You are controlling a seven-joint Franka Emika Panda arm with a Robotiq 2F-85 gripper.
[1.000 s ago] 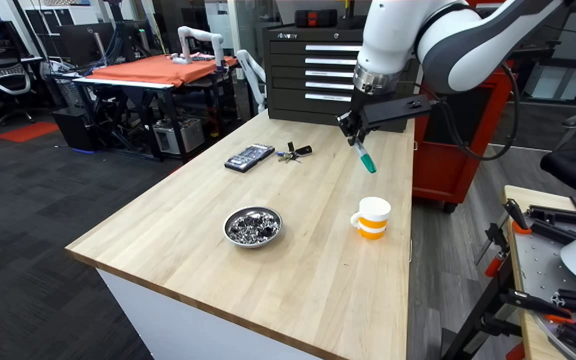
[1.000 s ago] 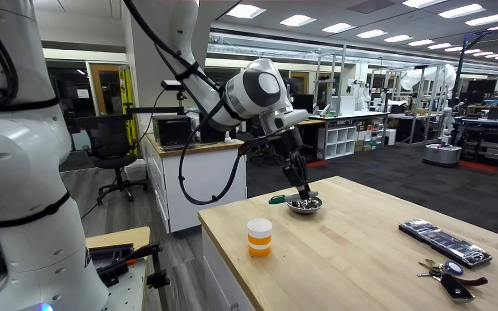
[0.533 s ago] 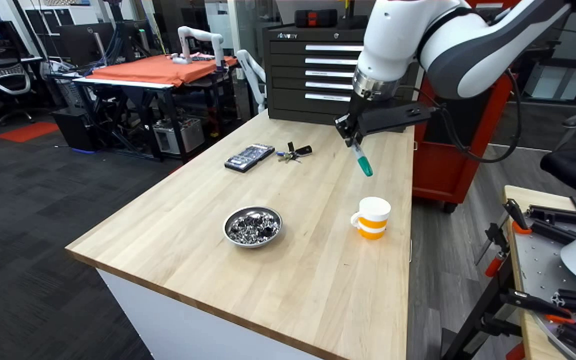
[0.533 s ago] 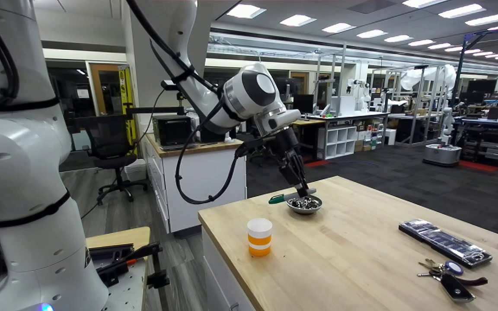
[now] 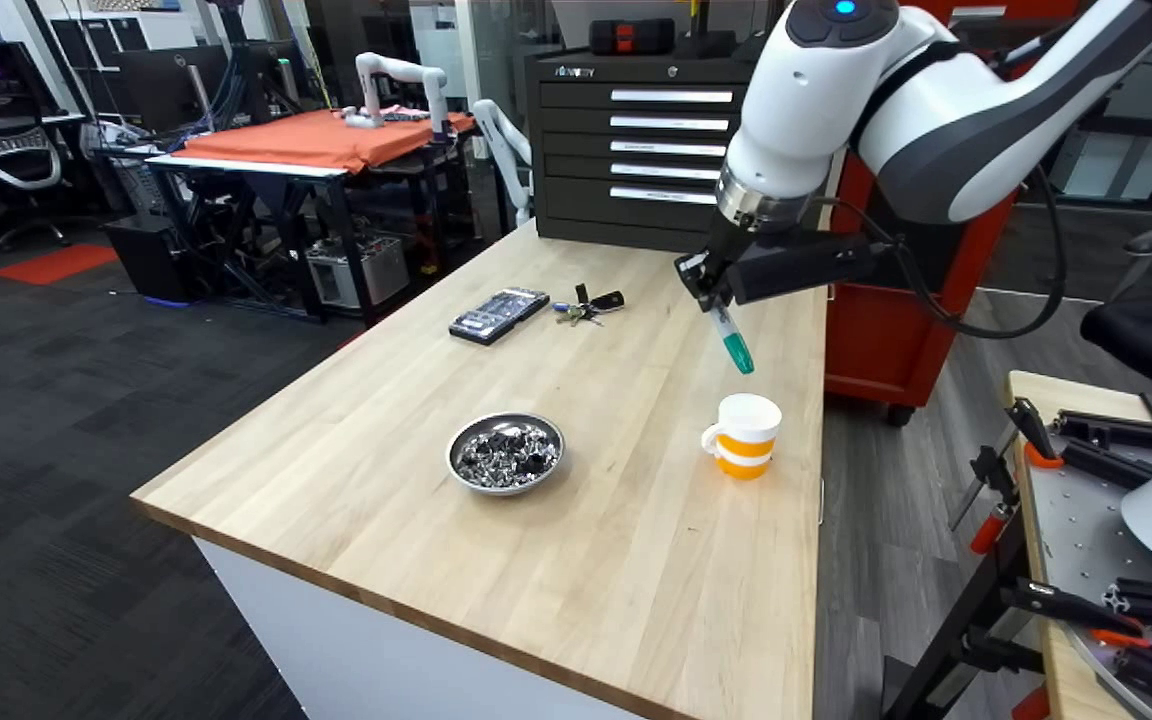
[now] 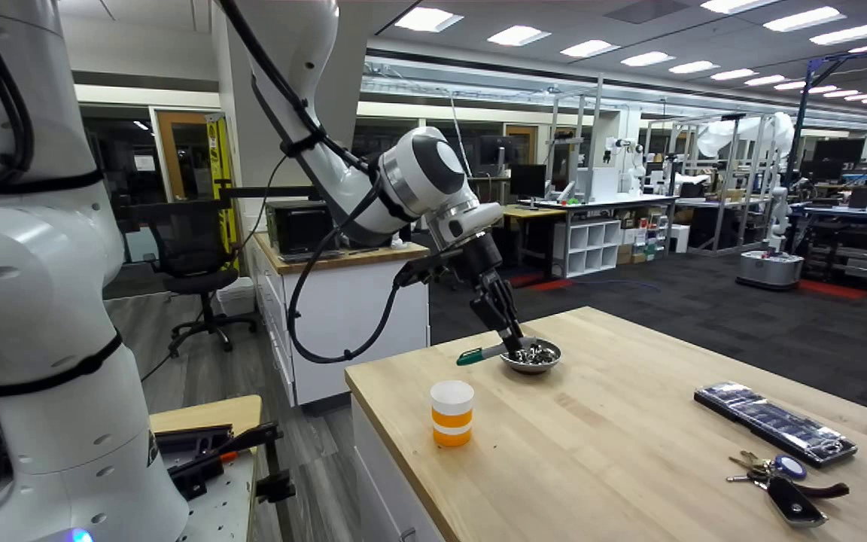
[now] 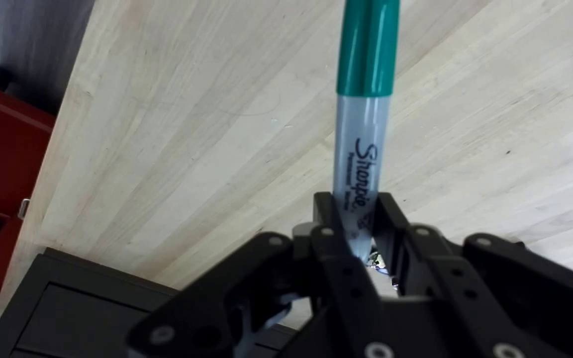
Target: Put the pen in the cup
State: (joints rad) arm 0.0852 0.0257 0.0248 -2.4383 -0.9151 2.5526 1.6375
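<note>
The pen is a marker with a green cap and a grey barrel; it shows in both exterior views [image 5: 738, 353] [image 6: 471, 356] and large in the wrist view [image 7: 364, 119]. My gripper [image 7: 357, 211] is shut on the upper part of its barrel, also seen in the exterior views [image 5: 718, 303] [image 6: 515, 345]. The pen is tilted, cap end pointing down and away from the fingers. The cup [image 5: 746, 445] is white with orange bands and stands upright on the table, also in an exterior view [image 6: 451, 414]. The pen's cap is apart from the cup. The cup is out of the wrist view.
A shiny metal bowl [image 5: 453, 464] of small metal parts stands on the table [image 5: 576, 560]. A flat dark case [image 5: 498, 315] and keys [image 5: 586, 305] lie farther off. A dark drawer chest [image 5: 576, 150] stands at the table's end. The table edge runs close beside the cup.
My gripper has moved lower with the pen still held, and the green cap has come nearer the cup in both exterior views. The cup and the bowl have not moved.
</note>
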